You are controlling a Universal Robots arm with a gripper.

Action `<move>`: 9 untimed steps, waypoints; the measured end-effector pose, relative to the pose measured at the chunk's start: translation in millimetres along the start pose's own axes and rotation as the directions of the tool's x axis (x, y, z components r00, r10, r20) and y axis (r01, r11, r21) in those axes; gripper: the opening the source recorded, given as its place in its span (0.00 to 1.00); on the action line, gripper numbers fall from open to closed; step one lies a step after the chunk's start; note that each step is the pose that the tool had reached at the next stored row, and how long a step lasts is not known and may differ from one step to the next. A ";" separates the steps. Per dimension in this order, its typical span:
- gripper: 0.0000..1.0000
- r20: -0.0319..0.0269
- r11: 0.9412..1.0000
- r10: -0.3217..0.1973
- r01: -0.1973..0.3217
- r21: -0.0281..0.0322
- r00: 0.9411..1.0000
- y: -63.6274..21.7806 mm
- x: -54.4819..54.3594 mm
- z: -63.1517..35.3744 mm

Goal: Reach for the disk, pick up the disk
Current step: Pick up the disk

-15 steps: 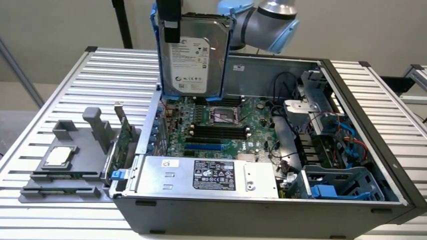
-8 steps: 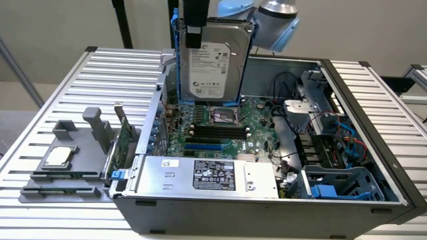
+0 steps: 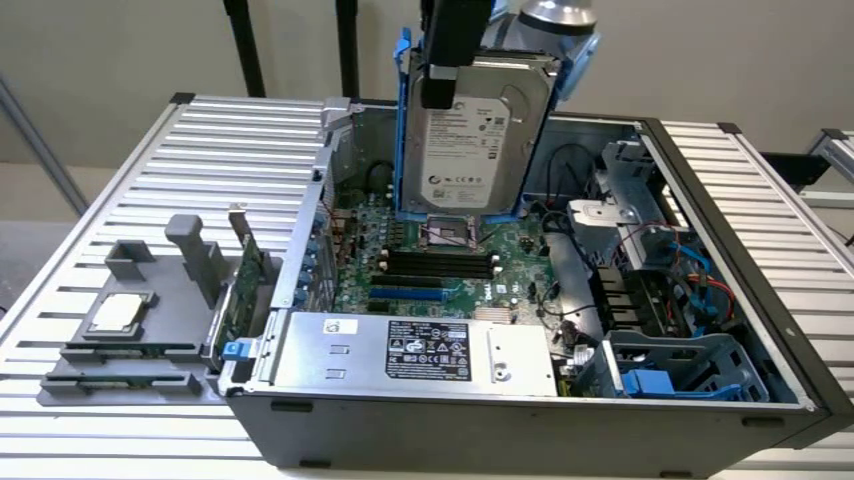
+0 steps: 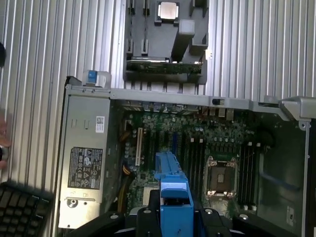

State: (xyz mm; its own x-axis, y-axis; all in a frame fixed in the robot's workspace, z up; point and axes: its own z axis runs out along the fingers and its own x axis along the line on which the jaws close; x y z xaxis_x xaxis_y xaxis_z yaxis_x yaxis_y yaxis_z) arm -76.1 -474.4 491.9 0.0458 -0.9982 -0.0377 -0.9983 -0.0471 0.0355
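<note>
Blue-railed disk (image 3: 474,125) clamped in pincer (image 3: 454,55), jaws part-closed on its upper edge, hanging upright above the open computer case (image 3: 534,410) with long axis vertical and label facing the exterior camera. Directly below the pincer, clear of the motherboard (image 3: 441,265) and CPU socket (image 4: 220,177); blue carrier rail (image 4: 174,197) seen end-on between the fingers in the wrist view. Beyond: power supply (image 3: 420,350) at case front, grey fixture with CPU chip (image 3: 118,312) on slatted table (image 3: 80,220) at the exterior view's left.
</note>
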 end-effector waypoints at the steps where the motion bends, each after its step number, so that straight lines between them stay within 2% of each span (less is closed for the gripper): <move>1: 0.33 0.000 1.000 0.000 0.000 0.000 1.000 -4.3 1.8 -0.2; 9: 0.33 0.000 1.000 0.000 0.000 0.000 1.000 -38.1 15.8 -1.7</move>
State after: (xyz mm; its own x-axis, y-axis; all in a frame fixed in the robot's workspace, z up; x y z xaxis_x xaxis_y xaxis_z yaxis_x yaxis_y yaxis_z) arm -37.3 -488.4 491.7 0.0458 -0.9982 -0.0377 -0.9983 -0.0471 0.0355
